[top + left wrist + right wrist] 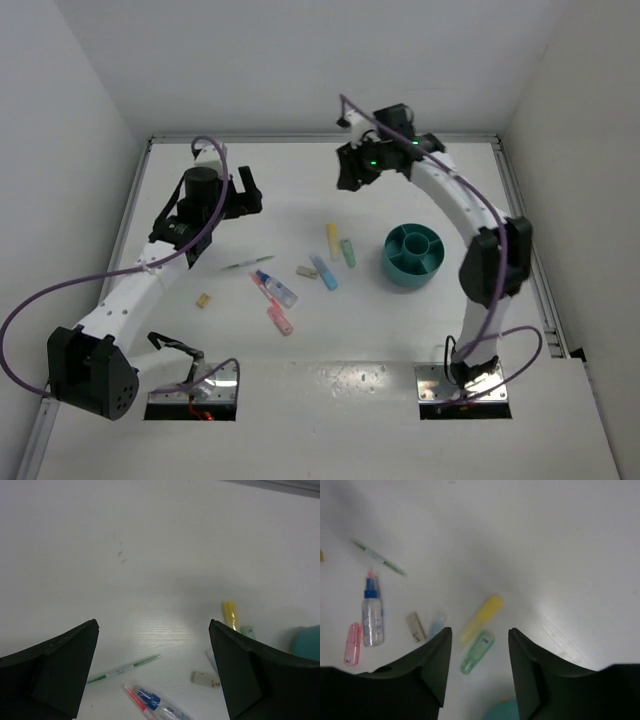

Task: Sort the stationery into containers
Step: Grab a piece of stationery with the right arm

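Note:
The stationery lies loose on the white table: a yellow marker (333, 240), green marker (348, 252), light-blue marker (323, 271), grey eraser (307, 271), thin green pen (247, 263), clear-blue tube (275, 288), pink marker (280, 319) and tiny yellow piece (202, 300). The round teal tub (413, 254) stands to their right and looks empty. My left gripper (245, 195) is open and raised behind the pen (123, 670) and tube (155, 702). My right gripper (352, 170) is open, raised behind the yellow marker (481, 619) and green marker (477, 652).
White walls close the table at the back and sides, with a raised rail (520, 200) along the right edge. Purple cables loop from both arms. The arm bases (195, 390) sit at the near edge.

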You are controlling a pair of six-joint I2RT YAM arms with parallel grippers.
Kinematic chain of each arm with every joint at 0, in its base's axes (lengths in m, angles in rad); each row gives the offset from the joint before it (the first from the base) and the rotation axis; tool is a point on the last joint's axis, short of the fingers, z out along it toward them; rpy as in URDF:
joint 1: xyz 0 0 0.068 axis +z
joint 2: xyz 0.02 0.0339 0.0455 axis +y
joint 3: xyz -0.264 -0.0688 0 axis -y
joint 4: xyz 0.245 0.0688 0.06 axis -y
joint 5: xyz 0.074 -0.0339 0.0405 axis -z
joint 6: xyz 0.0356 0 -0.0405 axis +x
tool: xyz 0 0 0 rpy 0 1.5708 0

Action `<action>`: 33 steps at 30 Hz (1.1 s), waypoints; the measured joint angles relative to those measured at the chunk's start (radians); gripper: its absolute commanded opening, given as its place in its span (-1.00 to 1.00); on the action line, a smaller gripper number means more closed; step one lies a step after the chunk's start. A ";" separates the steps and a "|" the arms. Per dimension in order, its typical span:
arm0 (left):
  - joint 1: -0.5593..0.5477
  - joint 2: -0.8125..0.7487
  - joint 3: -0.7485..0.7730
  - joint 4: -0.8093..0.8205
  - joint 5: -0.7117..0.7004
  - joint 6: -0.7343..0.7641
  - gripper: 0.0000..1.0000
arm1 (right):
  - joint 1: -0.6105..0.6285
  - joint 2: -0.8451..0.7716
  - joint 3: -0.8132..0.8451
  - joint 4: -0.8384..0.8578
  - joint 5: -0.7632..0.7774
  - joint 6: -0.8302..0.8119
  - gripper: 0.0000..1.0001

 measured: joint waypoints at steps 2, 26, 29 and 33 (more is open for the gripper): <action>0.000 -0.021 -0.001 -0.023 -0.087 -0.023 -0.12 | 0.080 0.126 0.087 -0.013 0.046 0.023 0.08; 0.002 -0.280 -0.050 -0.048 -0.591 -0.143 0.42 | 0.508 0.443 0.311 -0.137 0.068 0.045 0.21; 0.002 -0.280 -0.051 -0.050 -0.599 -0.145 0.74 | 0.544 0.462 0.311 -0.142 0.103 0.045 0.21; 0.002 -0.280 -0.052 -0.060 -0.609 -0.142 0.87 | 0.559 0.471 0.286 -0.135 0.180 0.048 0.19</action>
